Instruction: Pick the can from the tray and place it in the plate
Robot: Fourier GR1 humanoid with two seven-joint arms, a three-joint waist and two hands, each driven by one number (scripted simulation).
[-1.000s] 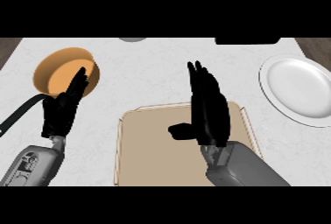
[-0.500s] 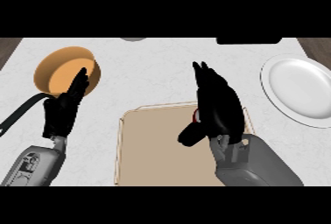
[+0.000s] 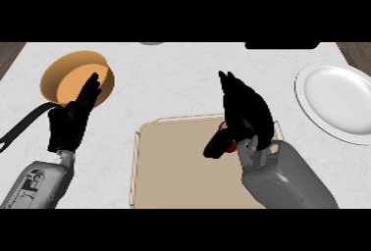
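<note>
Pan: orange-lined pan (image 3: 76,82) with a dark handle, on the white marbled counter (image 3: 174,78) at about 10 o'clock in the head view
Left hand: black left hand (image 3: 70,120) at 9 o'clock, fingers straight and pointing up, holding nothing; its fingertips overlap the pan's lower rim in this view
Tray: beige tray (image 3: 177,166) at 6 o'clock, lying flat on the counter between the two forearms
Can: red can (image 3: 228,138) on the tray's upper right part, only a small red patch visible, the rest hidden under the right hand
Right hand: black right hand (image 3: 243,115) just right of centre, fingers extended upward over the can, thumb hanging down at the can's left side; whether it grips the can cannot be told
Plate: white plate (image 3: 340,100) at 3 o'clock, well apart from the tray, partly cut by the view's right edge
</note>
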